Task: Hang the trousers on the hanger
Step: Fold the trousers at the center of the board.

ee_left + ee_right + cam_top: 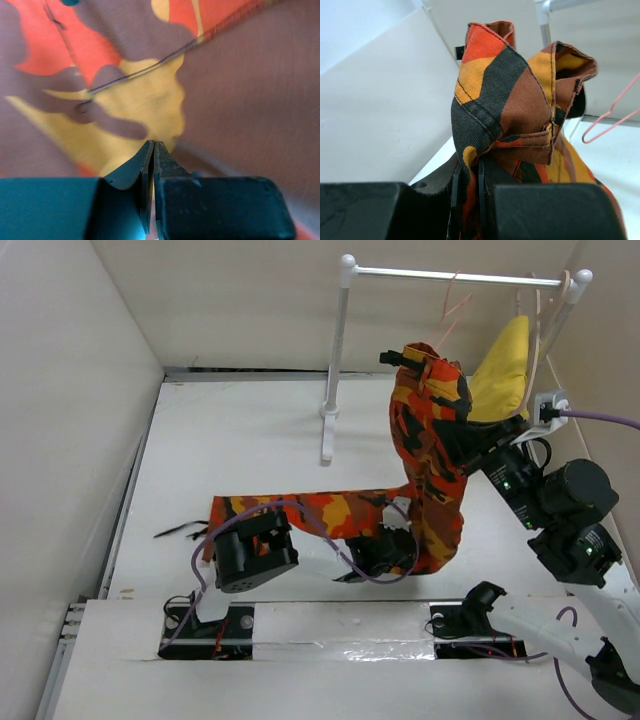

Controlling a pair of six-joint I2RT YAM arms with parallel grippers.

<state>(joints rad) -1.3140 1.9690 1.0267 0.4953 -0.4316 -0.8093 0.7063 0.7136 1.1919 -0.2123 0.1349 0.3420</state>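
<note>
Trousers (432, 455) hoisted at far right, waist end clamped in right gripper (468, 195), near pink hanger (455, 305) on white rail (450, 277). Left gripper (151, 152) pinched fully together against near leg.

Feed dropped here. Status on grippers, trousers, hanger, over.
Right gripper shut on trousers, lifted near hanger. Left gripper shut over trouser leg on table. Hanger bare on rail; yellow cloth close beside.

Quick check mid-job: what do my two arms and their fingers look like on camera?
The left arm and right arm are black, blocky housings trailing purple cables. The right one has small green lights and a white lower link. Their fingers are thin, dark, flat blades.
</note>
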